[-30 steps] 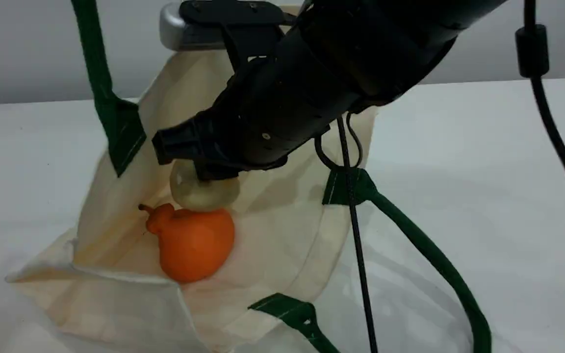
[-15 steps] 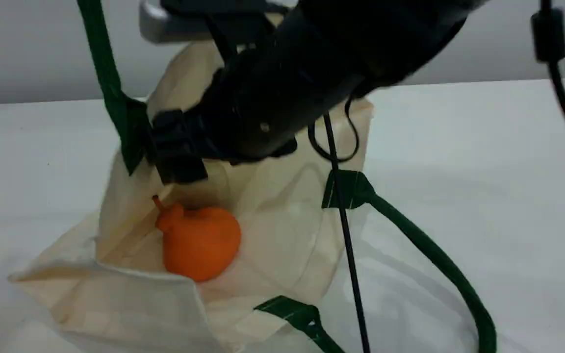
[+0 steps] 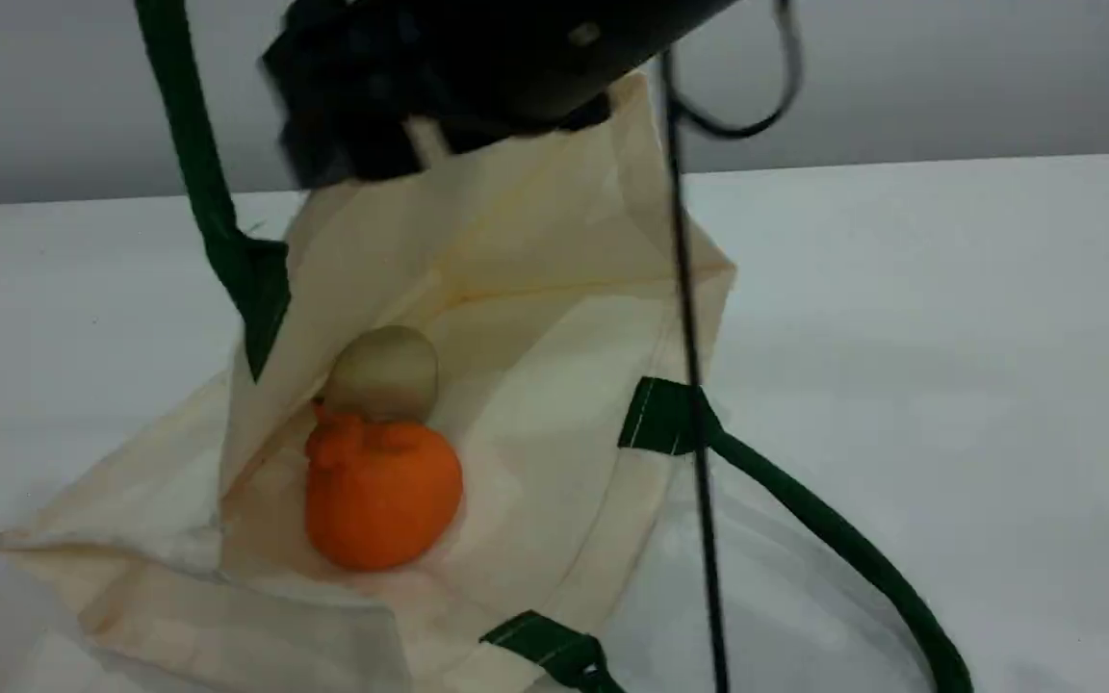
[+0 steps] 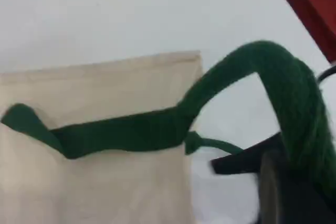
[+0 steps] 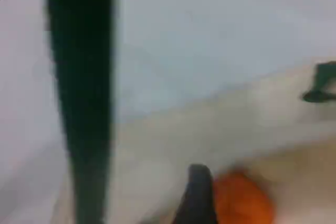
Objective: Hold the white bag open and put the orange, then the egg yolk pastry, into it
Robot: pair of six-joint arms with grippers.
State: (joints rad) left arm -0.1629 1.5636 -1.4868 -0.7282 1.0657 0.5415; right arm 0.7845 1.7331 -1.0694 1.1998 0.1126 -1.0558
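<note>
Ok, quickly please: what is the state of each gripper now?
Left gripper: closed on the green handle of the white bag.
Right gripper: too blurred to tell its jaws; the egg yolk pastry lies in the bag, apart from it.

The white bag (image 3: 554, 241) — a cream canvas tote with dark green straps — sits slumped on the worktop, its mouth gaping toward the near side and its near-left flap sagging flat. Its left handle (image 3: 191, 164) rises taut out of the top of the scene. The right handle (image 3: 824, 525) loops slack over the worktop to the right. Inside lies the orange (image 3: 383, 496), knobbed neck toward the far left. The egg yolk pastry (image 3: 383, 373) — a dull tan ball — touches its far side, against the bag's left wall.
</note>
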